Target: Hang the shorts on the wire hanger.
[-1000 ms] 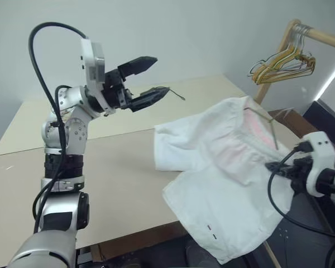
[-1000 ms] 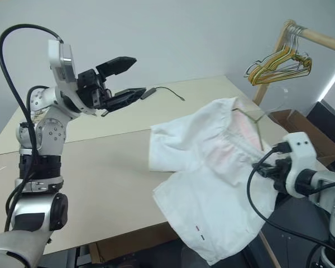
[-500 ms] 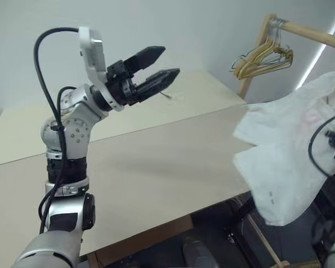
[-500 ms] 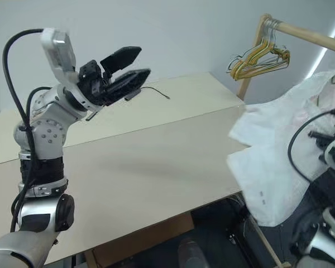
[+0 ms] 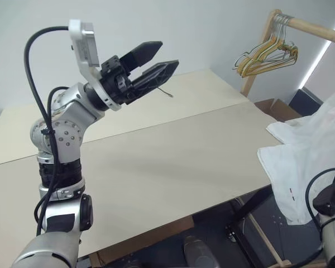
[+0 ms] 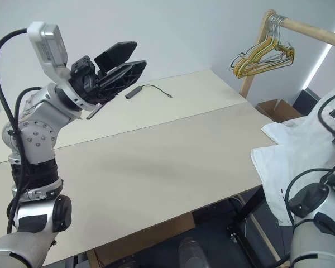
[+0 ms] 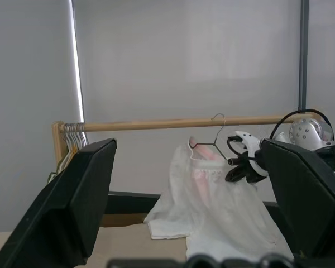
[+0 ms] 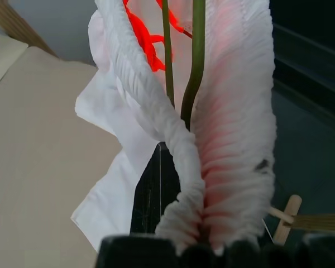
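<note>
Shorts [image 7: 212, 206] already draped on the wire hanger [image 7: 212, 137], hanging off the table [image 5: 173, 162] edge beside the wooden rail [image 7: 178, 123], hook up at the rail, its top reaching above the bar, but not clear whether it is over it; right gripper [image 7: 243, 167] clenched at the gathered waistband, pinching cloth and wire together; left gripper [image 5: 156, 67] spread wide and empty, raised above the table, well apart from the garment; bunch of yellow and white hangers [image 5: 268, 56] at the rail's post end. Judgement: cloth light, limp, likely to slide along thin wire; wire springy and prone to swing; best held at the waistband where the elastic bunches over the wire, near the hook's neck.
</note>
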`<control>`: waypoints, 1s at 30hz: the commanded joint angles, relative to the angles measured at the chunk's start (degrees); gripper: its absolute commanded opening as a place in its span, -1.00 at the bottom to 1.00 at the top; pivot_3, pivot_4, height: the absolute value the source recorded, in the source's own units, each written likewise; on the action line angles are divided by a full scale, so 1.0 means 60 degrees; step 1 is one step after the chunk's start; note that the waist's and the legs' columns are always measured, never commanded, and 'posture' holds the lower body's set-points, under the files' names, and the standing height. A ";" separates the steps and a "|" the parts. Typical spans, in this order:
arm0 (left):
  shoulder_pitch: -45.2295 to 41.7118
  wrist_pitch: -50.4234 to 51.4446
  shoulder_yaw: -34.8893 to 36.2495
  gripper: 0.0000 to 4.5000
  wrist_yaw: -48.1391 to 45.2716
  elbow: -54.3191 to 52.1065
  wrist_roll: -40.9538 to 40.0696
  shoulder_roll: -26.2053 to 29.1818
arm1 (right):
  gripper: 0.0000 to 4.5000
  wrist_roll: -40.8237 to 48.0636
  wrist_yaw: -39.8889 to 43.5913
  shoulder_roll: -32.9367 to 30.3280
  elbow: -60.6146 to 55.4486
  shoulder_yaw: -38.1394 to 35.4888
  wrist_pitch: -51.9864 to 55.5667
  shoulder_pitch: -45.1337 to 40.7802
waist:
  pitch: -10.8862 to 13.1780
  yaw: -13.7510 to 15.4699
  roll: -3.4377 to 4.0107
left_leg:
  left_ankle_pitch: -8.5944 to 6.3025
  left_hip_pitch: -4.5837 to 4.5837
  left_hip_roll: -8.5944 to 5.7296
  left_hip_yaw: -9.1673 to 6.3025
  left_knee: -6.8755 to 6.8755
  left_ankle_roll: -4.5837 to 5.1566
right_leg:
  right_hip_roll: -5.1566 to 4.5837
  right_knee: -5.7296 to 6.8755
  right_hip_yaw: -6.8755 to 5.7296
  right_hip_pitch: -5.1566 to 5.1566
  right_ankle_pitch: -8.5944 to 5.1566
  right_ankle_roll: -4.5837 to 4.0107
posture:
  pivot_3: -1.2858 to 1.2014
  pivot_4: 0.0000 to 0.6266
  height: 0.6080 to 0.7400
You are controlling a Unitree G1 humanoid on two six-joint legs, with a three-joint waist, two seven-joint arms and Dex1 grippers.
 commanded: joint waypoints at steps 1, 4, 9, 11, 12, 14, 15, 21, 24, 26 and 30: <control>0.0016 -0.0022 0.0064 0.99 0.0054 -0.0344 -0.0178 0.0140 | -1.00 -0.0163 -0.0056 -0.0364 0.0107 0.0010 -0.0506 -0.0506 | 0.0007 -0.0006 0.0002 | 0.0000 0.0000 0.0000 0.0008 -0.0004 0.0000 | 0.0000 -0.0001 0.0001 0.0000 -0.0001 0.0001 | -0.19 -0.82 1.00; 0.0083 -0.0051 0.0042 0.99 0.0021 -0.0410 -0.0154 0.0179 | -1.00 -0.0447 -0.0408 -0.0467 0.0939 -0.0424 -0.0751 -0.0849 | 0.0022 -0.0018 -0.0001 | 0.0000 -0.0003 0.0000 0.0029 -0.0017 0.0000 | 0.0000 -0.0008 0.0016 0.0001 -0.0001 0.0002 | -0.19 -0.82 1.00; 0.0202 -0.0155 -0.0079 0.99 -0.0032 -0.0591 -0.0013 0.0250 | -1.00 -0.0669 -0.0743 -0.0584 0.1947 -0.0926 -0.1375 -0.0723 | 0.0027 -0.0004 0.0001 | 0.0001 -0.0003 0.0000 0.0047 -0.0052 0.0000 | 0.0000 -0.0037 0.0013 0.0005 0.0000 -0.0001 | -0.18 -0.83 1.00; 0.0250 -0.0197 -0.0127 0.99 -0.0020 -0.0673 0.0042 0.0245 | -1.00 -0.0689 -0.0753 -0.0632 0.2146 -0.0950 -0.1737 -0.0445 | 0.0026 0.0002 0.0003 | 0.0001 -0.0007 0.0001 0.0057 -0.0081 0.0000 | 0.0000 -0.0064 0.0020 0.0010 0.0002 -0.0003 | -0.18 -0.84 1.00; 0.0264 -0.0222 -0.0148 0.99 -0.0014 -0.0701 0.0070 0.0248 | -1.00 -0.0687 -0.0807 -0.0647 0.2237 -0.1031 -0.1830 -0.0376 | 0.0026 0.0008 0.0003 | 0.0001 -0.0005 0.0001 0.0057 -0.0099 0.0000 | 0.0000 -0.0086 0.0018 0.0014 0.0005 -0.0005 | -0.18 -0.84 1.00; 0.0288 -0.0236 -0.0166 0.99 -0.0003 -0.0740 0.0076 0.0262 | -1.00 -0.0626 -0.0830 -0.0650 0.2303 -0.1124 -0.1951 -0.0224 | 0.0025 0.0011 0.0004 | 0.0001 -0.0005 0.0001 0.0057 -0.0117 0.0000 | -0.0001 -0.0109 0.0016 0.0014 0.0030 -0.0044 | -0.18 -0.84 1.00; 0.0303 -0.0227 -0.0173 0.99 0.0002 -0.0772 0.0069 0.0278 | -1.00 -0.0605 -0.0829 -0.0633 0.2292 -0.1123 -0.1985 -0.0144 | 0.0025 0.0011 0.0003 | 0.0001 -0.0007 0.0001 0.0056 -0.0119 0.0000 | 0.0000 -0.0114 0.0016 0.0014 0.0037 -0.0056 | -0.18 -0.84 1.00; 0.0347 -0.0239 -0.0211 1.00 0.0008 -0.0854 0.0076 0.0313 | -0.70 -0.0442 -0.0567 -0.0455 0.1875 -0.0735 -0.2261 0.0358 | 0.0025 0.0051 0.0003 | -0.0008 -0.0004 0.0001 0.0052 -0.0121 0.0015 | -0.0004 -0.0139 0.0009 0.0012 0.0034 -0.0052 | -0.17 -0.85 1.00; 0.0372 -0.0234 -0.0234 1.00 0.0004 -0.0891 0.0065 0.0311 | -0.30 -0.0457 -0.0637 -0.0438 0.1942 -0.0747 -0.2418 0.0342 | 0.0025 0.0057 0.0005 | -0.0009 -0.0005 -0.0003 0.0053 -0.0122 0.0016 | -0.0010 -0.0138 0.0012 0.0012 0.0034 -0.0051 | -0.17 -0.85 1.00; 0.0387 -0.0247 -0.0236 1.00 -0.0013 -0.0915 0.0054 0.0330 | 0.01 -0.0446 -0.0585 -0.0455 0.1930 -0.0661 -0.2542 0.0382 | 0.0024 0.0081 0.0006 | -0.0009 -0.0003 -0.0004 0.0054 -0.0125 0.0016 | -0.0010 -0.0135 0.0011 0.0012 0.0033 -0.0051 | -0.17 -0.86 1.00; 0.0405 -0.0231 -0.0192 1.00 0.0005 -0.0957 0.0016 0.0365 | 0.63 -0.0462 -0.0507 -0.0395 0.1582 -0.0375 -0.2801 0.0500 | 0.0023 0.0112 0.0007 | -0.0009 -0.0004 -0.0004 0.0056 -0.0124 0.0016 | -0.0010 -0.0135 0.0012 0.0012 0.0033 -0.0050 | -0.16 -0.87 1.00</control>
